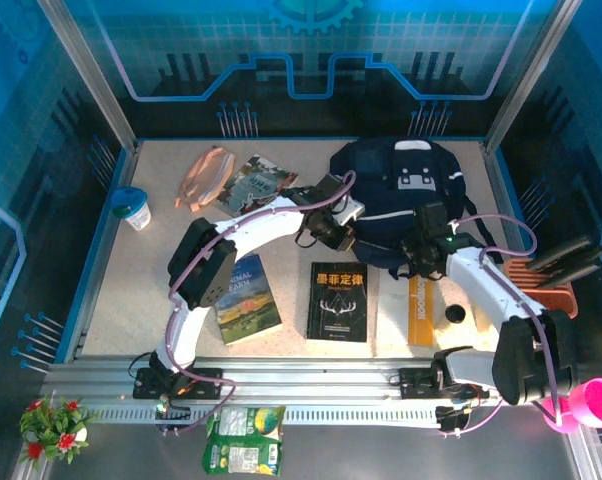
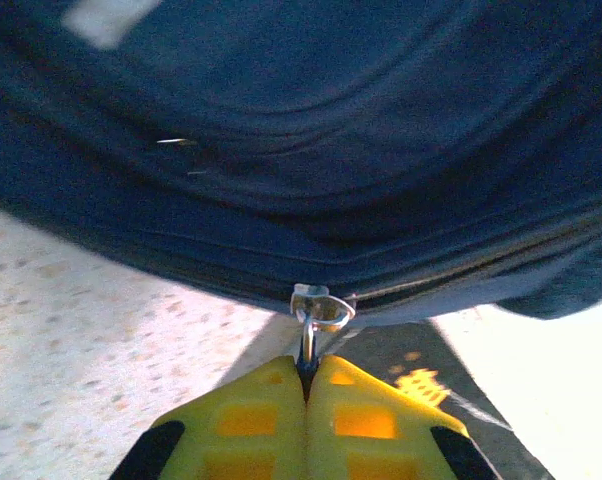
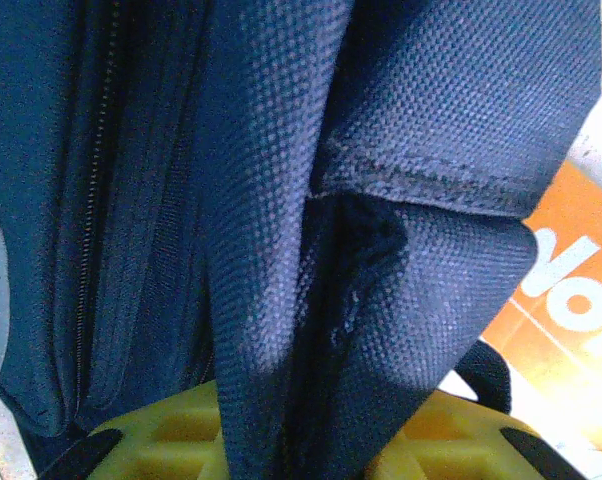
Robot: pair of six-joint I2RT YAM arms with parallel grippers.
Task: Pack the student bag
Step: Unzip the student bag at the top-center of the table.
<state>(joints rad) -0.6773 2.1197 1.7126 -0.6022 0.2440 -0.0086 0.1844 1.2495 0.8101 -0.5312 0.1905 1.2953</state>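
1. A speckled beige table [image 1: 101,310] stood inside blue-lit walls.
2. At its far left stood a blue-and-white cup [image 1: 133,208], then a pink pouch [image 1: 203,178] and a paperback [image 1: 256,185] lay further right.
3. Along the near side lay a landscape-cover book [image 1: 246,295], a black book [image 1: 339,300] and an orange book [image 1: 419,308].
4. The left gripper [image 2: 306,378] had its yellow fingers pressed together, pinching the metal zipper pull [image 2: 319,305] on the near edge of the student bag [image 1: 396,185].
5. That navy bag lay flat at the back of the table, right of centre.
6. The right gripper [image 3: 311,455] clamped a thick fold of the bag's fabric at its near right corner, just above the orange book.
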